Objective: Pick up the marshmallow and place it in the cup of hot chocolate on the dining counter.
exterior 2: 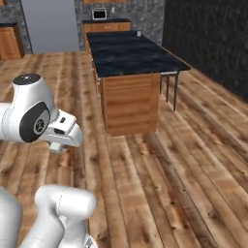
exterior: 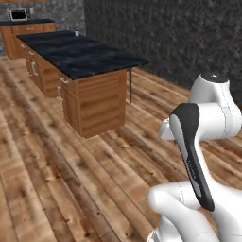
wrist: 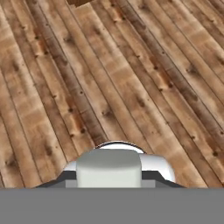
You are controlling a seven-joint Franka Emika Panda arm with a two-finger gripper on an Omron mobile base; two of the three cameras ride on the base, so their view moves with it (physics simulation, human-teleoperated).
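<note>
Wooden planks, warm brown and knotty, make up the floor that runs through the whole room. On it stands the dining counter, a long island with a black, white-veined marble top and sides of brown horizontal boards. It lies well ahead of the robot, with open floor between them. The marble overhangs at the near corner, where thin dark metal legs drop to the floor. A dark rough stone wall closes off the room beside the island.

Beyond the far end of the island, a wall counter with wooden fronts carries a microwave. In the right base view a tall grey panel stands to its left. A small pale thing sits at the far end of the marble top, too small to make out.

In the hand view the gripper points down at bare planks. Its dark tips are drawn in close on the marshmallow, a pale soft block pinched between them, held above the floor and well apart from the island.
</note>
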